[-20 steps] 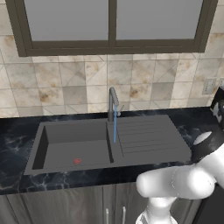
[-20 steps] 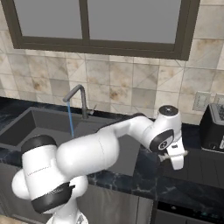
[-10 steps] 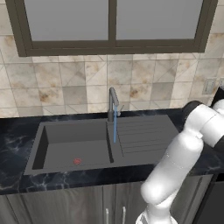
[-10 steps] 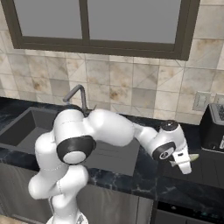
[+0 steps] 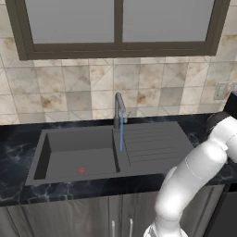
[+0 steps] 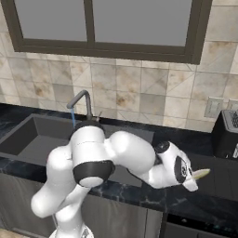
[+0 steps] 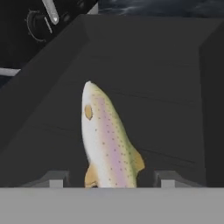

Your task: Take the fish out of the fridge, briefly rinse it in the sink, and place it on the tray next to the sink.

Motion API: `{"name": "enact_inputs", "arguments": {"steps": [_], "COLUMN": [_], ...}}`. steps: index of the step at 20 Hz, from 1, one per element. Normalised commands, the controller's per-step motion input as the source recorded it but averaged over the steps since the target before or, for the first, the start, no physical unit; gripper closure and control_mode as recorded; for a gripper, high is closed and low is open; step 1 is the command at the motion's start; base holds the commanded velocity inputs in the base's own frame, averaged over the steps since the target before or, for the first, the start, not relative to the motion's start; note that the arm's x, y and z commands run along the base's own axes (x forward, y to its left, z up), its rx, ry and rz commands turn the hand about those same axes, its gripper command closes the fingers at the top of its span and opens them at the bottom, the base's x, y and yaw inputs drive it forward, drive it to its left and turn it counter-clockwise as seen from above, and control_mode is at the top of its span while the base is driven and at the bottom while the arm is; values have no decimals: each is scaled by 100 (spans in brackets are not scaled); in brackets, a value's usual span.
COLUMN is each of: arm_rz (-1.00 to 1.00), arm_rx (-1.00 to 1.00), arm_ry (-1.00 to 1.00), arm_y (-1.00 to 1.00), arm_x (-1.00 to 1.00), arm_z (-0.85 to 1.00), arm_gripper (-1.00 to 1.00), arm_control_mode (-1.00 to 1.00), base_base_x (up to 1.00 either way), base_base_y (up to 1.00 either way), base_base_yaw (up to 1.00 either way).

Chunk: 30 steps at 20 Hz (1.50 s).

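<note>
The fish (image 7: 107,140), pale with a pink stripe and yellowish fins, lies on the dark grey tray (image 7: 175,100). Its middle sits between my gripper's (image 7: 109,179) fingertips (image 7: 54,179), which stand apart on either side and do not touch it. From the right base camera, the gripper (image 6: 191,180) is low over the counter right of the sink (image 6: 32,139), with the fish's tip (image 6: 201,174) poking out beyond it. The sink (image 5: 78,157) has a red mark on its floor, and water runs from the faucet (image 5: 119,109). The fridge is out of view.
A ribbed drainboard (image 5: 152,143) joins the sink's right side. A dark toaster (image 6: 228,132) stands at the back right of the counter below a wall outlet (image 6: 214,108). A round knob (image 7: 37,22) shows beyond the tray's raised wall. My arm (image 5: 194,176) crosses the counter's right end.
The arm has swung further right and lower over the counter. The gripper, shut on the fish before, has opened, and the fish now rests on the tray.
</note>
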Motion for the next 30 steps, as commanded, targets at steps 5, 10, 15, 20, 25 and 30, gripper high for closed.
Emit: {"name": "enact_inputs", "arguments": {"steps": [5, 10, 15, 20, 25, 30], "arm_rz": [-13, -9, -6, 0, 18, 29], "arm_rx": [17, 15, 9, 3, 0, -3], "arm_ry": [2, 0, 0, 0, 7, 0], "arm_y": [0, 0, 7, 50, 99, 100], "arm_x": [18, 13, 2, -46, -98, -72], "arm_z": [100, 100, 100, 100, 87, 6], "arm_gripper": [-100, -100, -100, -100, -100, -100], "arm_control_mode": [-100, -100, -100, -100, -100, -100], "base_base_x": [0, 0, 0, 0, 0, 0], "base_base_y": [0, 0, 0, 0, 0, 0], "base_base_yaw": [0, 0, 0, 0, 0, 0]}}
